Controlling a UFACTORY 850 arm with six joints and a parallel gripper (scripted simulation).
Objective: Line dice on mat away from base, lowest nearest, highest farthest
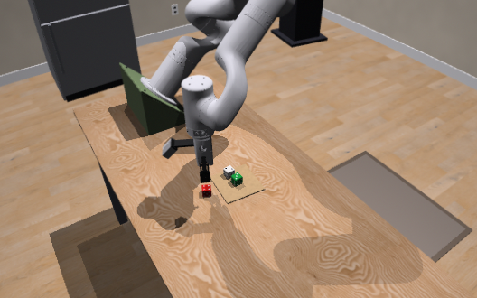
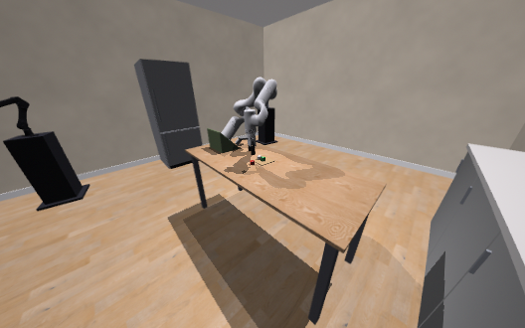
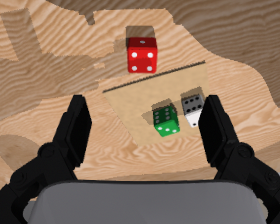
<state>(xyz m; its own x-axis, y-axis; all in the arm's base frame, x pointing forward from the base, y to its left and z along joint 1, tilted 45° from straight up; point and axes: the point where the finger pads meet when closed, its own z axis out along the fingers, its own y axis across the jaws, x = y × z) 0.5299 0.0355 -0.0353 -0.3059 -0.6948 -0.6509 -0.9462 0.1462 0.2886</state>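
Observation:
A red die (image 1: 206, 190) (image 3: 141, 55) (image 2: 252, 162) lies flat on the bare table, just outside the edge of the thin tan mat (image 1: 241, 194) (image 3: 127, 103). A green die (image 1: 237, 180) (image 3: 165, 120) and a white die (image 1: 229, 171) (image 3: 192, 108) lie close together on the mat, the white one nearer the robot's base. My gripper (image 1: 205, 175) (image 3: 145, 108) (image 2: 252, 149) is open and empty. It hangs a little above the table at the mat's edge, right above the red die. In the wrist view the two dice on the mat show between the fingers.
The arm's green wedge-shaped base mount (image 1: 147, 106) stands at the table's far end. The wooden table (image 1: 290, 253) runs long toward the camera, with its left edge well away from the red die. A dark cabinet (image 1: 87, 45) and a grey floor mat (image 1: 403, 203) are off the table.

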